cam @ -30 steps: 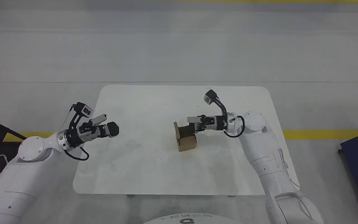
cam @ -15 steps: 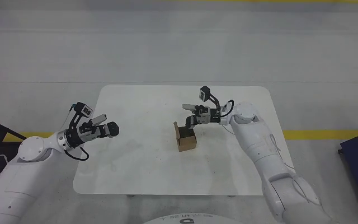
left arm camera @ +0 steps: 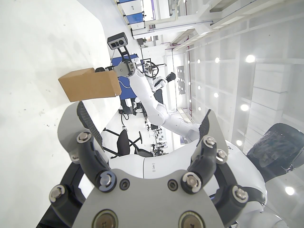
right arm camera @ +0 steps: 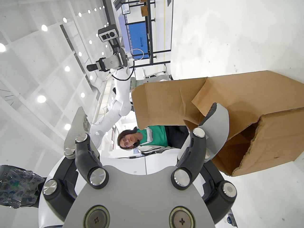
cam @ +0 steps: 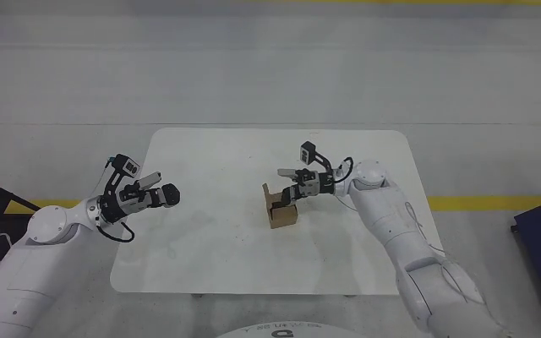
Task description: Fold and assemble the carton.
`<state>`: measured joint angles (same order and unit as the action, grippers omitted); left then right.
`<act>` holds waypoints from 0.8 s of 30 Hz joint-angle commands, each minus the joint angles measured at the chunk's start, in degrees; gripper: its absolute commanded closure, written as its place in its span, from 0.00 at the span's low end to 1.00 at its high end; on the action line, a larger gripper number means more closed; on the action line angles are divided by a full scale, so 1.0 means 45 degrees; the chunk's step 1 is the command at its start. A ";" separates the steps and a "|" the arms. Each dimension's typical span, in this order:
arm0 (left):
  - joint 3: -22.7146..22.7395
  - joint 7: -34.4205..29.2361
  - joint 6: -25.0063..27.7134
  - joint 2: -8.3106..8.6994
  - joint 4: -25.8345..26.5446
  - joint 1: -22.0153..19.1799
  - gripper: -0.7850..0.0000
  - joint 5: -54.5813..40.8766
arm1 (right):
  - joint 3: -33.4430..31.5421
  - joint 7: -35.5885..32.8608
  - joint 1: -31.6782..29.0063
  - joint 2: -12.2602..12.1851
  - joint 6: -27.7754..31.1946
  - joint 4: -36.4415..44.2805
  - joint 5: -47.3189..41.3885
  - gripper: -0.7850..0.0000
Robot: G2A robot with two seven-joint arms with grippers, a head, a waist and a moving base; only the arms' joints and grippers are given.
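Brown cardboard carton (cam: 283,213), partly folded with its flaps loose, stands near the middle of the white table (cam: 220,245). Right gripper (cam: 289,188) at its upper edge: jaws wide apart, one finger at the flaps, nothing clamped. Left gripper (left arm camera: 144,108) spread wide, empty, over the table's left edge, well apart from the carton.

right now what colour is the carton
The carton is plain brown cardboard, best seen in the right wrist view.
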<state>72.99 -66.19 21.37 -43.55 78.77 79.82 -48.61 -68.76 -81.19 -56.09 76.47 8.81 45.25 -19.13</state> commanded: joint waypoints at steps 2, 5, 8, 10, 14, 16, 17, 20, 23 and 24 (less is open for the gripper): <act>0.0000 0.0000 0.0000 0.0000 0.0000 0.0000 0.00 0.0000 | 0.0126 0.0103 0.0054 0.0015 0.0059 -0.0103 -0.0064 0.00; 0.0000 0.0000 0.0000 0.0000 0.0000 0.0000 0.00 0.0000 | 0.0254 0.0136 0.0109 0.0038 0.0094 -0.0109 -0.0215 0.00; 0.0000 0.0000 0.0000 0.0000 0.0000 0.0000 0.00 0.0000 | 0.0192 -0.0087 0.0115 0.0042 0.0155 -0.0135 -0.0812 0.00; 0.0000 0.0000 0.0000 0.0000 0.0000 0.0000 0.00 0.0000 | 0.0022 -0.0405 0.0080 0.0027 0.0237 -0.0218 -0.1467 0.00; 0.0000 0.0000 0.0000 0.0000 0.0000 0.0000 0.00 0.0000 | -0.0126 -0.0980 0.0082 -0.0023 0.0125 -0.0472 -0.2149 0.00; 0.0000 0.0000 0.0000 0.0000 0.0000 0.0000 0.00 0.0000 | -0.0096 -0.1150 0.0113 -0.0035 -0.0004 -0.0589 -0.2275 0.00; 0.0000 0.0000 0.0000 0.0000 0.0000 0.0000 0.00 0.0000 | -0.0064 -0.1170 0.0130 -0.0040 -0.0105 -0.0663 -0.2287 0.00; 0.0000 0.0000 0.0000 0.0000 0.0000 0.0000 0.00 0.0000 | 0.0102 -0.1118 0.0263 -0.0042 -0.0346 -0.0835 -0.2144 0.00; 0.0000 0.0000 0.0000 0.0000 0.0000 0.0000 0.00 0.0000 | 0.0304 -0.0585 0.0312 -0.0022 -0.0124 -0.0865 -0.1814 0.00; 0.0000 0.0000 0.0000 0.0000 0.0000 0.0000 0.00 0.0000 | 0.0361 -0.0366 0.0313 -0.0017 0.0040 -0.0825 -0.1686 0.00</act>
<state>72.99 -66.19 21.37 -43.55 78.77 79.82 -48.61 -67.31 -83.74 -54.68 76.37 8.42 41.42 -27.12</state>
